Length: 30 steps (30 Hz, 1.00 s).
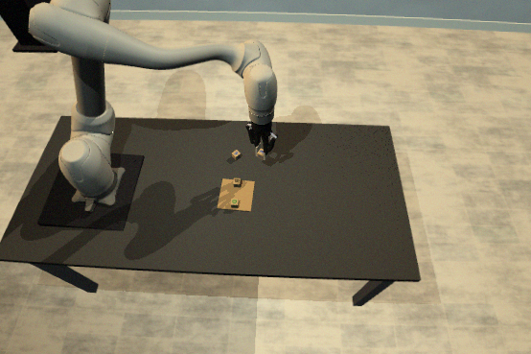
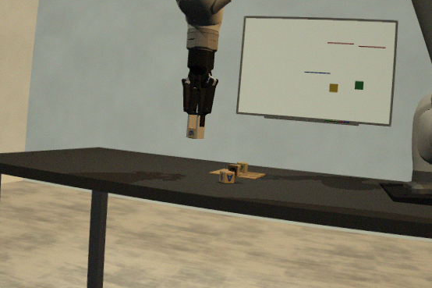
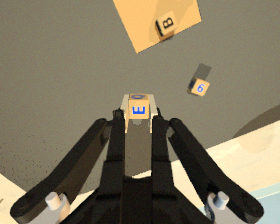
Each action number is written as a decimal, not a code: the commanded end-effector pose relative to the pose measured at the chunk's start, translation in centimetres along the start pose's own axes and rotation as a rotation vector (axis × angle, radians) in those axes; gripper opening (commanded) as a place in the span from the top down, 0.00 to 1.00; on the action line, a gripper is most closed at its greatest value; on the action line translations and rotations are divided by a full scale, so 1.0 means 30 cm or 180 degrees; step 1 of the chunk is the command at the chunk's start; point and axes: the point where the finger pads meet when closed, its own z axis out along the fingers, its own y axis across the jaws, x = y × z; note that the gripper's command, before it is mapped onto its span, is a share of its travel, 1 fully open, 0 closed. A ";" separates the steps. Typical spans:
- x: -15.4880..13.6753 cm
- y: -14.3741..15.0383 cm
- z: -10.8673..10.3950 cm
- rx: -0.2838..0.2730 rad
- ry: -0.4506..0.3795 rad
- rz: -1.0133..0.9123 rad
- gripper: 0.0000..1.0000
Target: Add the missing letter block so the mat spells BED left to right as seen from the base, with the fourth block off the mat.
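My gripper [image 1: 261,146] is shut on the block with a blue E [image 3: 139,111] and holds it well above the table [image 2: 195,127], beyond the mat's far end. In the wrist view the E faces the camera between the fingers. The tan mat [image 1: 236,194] holds two blocks: a block with a black B [image 1: 237,181] at its far end, also in the wrist view [image 3: 165,25], and a block with a green letter [image 1: 234,202] at its near end. There is a gap between them. A fourth block [image 1: 236,154] lies off the mat on the table.
The fourth block shows a blue 6 in the wrist view [image 3: 198,87] and a blue A on its side in the exterior view [image 2: 227,176]. The arm's base [image 1: 88,180] stands at the table's left. A whiteboard [image 2: 316,70] hangs on the wall.
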 end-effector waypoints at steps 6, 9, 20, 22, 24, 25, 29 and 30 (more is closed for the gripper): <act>0.318 0.031 -0.003 -0.0008 -0.0047 -0.0872 0.84; 0.430 0.058 0.001 -0.0005 -0.0047 -0.1189 0.84; 0.547 0.095 0.007 -0.0001 -0.0047 -0.1534 0.84; 0.547 0.095 0.007 -0.0001 -0.0047 -0.1534 0.84; 0.547 0.095 0.007 -0.0001 -0.0047 -0.1534 0.84; 0.547 0.095 0.007 -0.0001 -0.0047 -0.1534 0.84; 0.547 0.095 0.009 -0.0001 -0.0047 -0.1534 0.84; 0.547 0.095 0.011 -0.0001 -0.0047 -0.1534 0.84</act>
